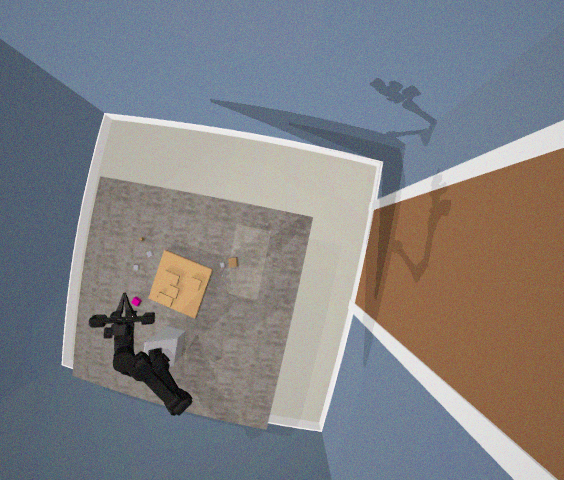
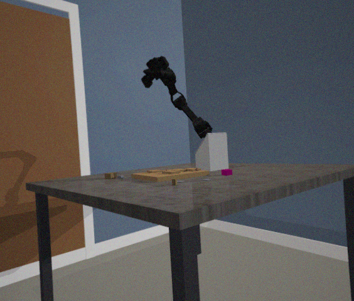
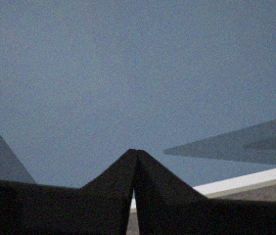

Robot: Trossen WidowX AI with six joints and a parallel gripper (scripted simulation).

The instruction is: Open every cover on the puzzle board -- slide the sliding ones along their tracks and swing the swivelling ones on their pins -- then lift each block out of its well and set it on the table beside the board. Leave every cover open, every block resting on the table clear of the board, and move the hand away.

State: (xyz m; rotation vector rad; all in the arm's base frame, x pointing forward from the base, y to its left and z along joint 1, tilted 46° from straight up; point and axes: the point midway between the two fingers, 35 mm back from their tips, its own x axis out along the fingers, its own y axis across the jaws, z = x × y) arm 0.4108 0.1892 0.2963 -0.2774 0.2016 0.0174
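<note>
The tan puzzle board (image 1: 189, 303) (image 2: 157, 177) lies flat on the table, with several thin tan covers on it. One cover (image 1: 196, 282) is on its right side in the top view; the others are grouped on the left. Whether the wells are uncovered is too small to tell. A magenta block (image 1: 136, 301) (image 2: 226, 172) rests on the table left of the board. My gripper (image 1: 124, 294) (image 3: 135, 157) is shut and empty, with its fingertips together. It is high above the table, well clear of the board; its fingertips are indistinct in the exterior view.
A brown block (image 1: 233, 262) (image 2: 109, 175) rests right of the board, with a small grey piece (image 1: 222, 265) beside it. A tiny brown block (image 1: 141, 239) (image 2: 174, 182) and two grey pieces (image 1: 149, 254) (image 1: 136, 267) lie to the left. A pale pedestal (image 1: 174, 338) (image 2: 218, 150) stands near the board.
</note>
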